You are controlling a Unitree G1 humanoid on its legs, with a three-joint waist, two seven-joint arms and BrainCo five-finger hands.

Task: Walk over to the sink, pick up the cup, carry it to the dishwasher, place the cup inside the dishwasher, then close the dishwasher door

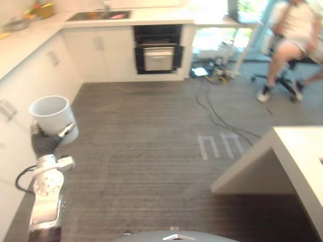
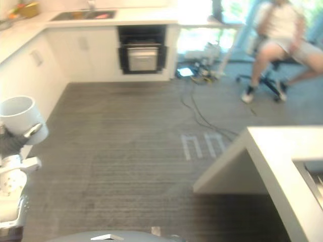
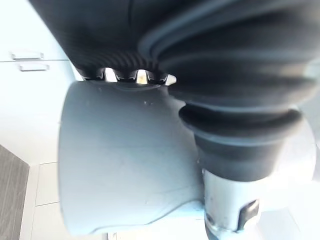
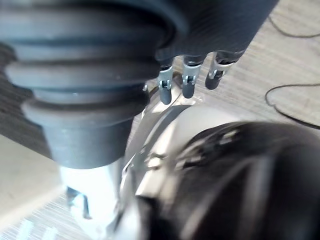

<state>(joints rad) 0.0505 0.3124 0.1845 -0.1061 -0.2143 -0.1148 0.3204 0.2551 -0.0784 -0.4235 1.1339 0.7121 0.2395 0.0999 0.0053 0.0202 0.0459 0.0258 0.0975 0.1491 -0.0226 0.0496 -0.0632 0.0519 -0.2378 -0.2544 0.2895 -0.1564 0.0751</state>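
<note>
The pick-up looks done: the cup (image 1: 50, 113), a plain white one, is off the counter and sits upright in the left hand (image 1: 48, 142), held up at the robot's left side in front of the white cabinets (image 1: 20, 101). In the left wrist view the fingers (image 3: 135, 76) curl over the cup's wall on one side, with the thumb (image 1: 66, 130) against the other side, so the hand is closed around it and the grip looks firm rather than loose. The cup's mouth faces up, and I cannot tell whether anything is in it. The sink (image 1: 98, 15) lies in the far counter (image 1: 161, 18), well apart from the cup. Under that counter and beside the sink is a dark opening with a pale rack showing, which I take to be the dishwasher (image 1: 158, 50) standing open. A wide stretch of grey floor (image 1: 151, 141) lies between it and the robot, so the carry is under way but far from finished. Placing the cup inside and closing the door are both still to do. The right hand (image 4: 187, 80) appears in its own wrist view above the floor; it is open, and nothing is visibly in it. A person (image 1: 292, 30) sits on a chair at the far right, away from the direct path to the dishwasher.
</note>
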